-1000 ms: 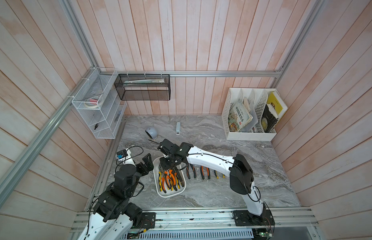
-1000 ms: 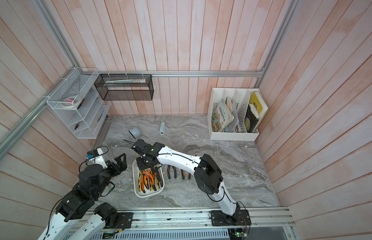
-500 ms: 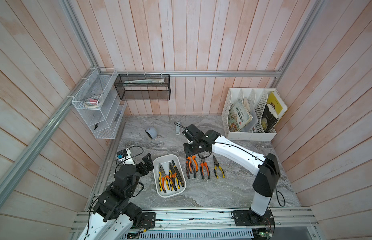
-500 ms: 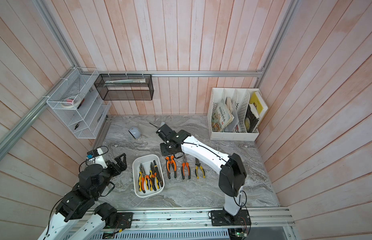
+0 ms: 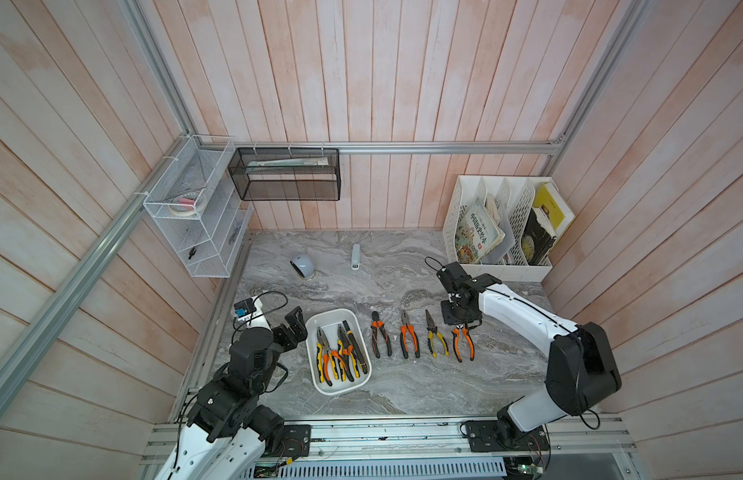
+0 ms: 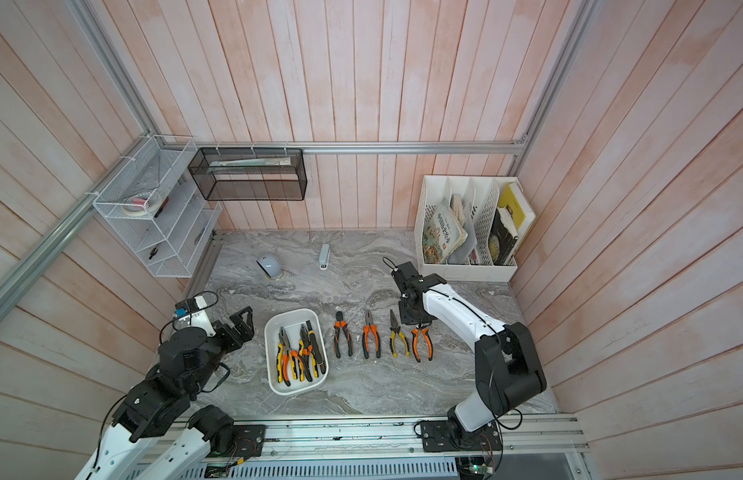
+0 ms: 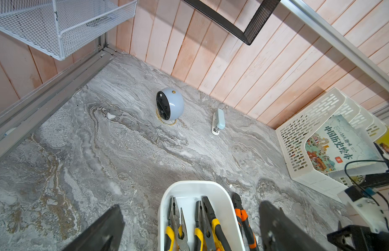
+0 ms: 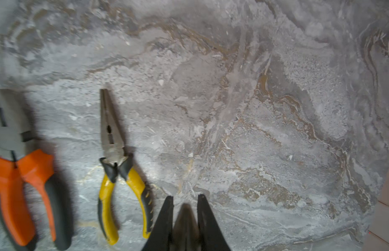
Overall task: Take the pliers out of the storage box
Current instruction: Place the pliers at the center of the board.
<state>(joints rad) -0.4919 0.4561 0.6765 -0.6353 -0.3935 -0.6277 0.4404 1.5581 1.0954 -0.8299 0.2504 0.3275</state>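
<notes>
Top view, storage box [image 5: 334, 318] rim, pliers [image 5: 408, 338] alongside

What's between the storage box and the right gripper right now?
Three lie in a row on the table: the orange-black pliers, the orange pliers, the yellow pliers. Both top views show it.

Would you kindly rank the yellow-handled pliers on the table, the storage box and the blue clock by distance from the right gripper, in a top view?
1. Yellow-handled pliers, beside the right gripper.
2. Storage box, farther left.
3. Blue clock, at the back left.
</notes>
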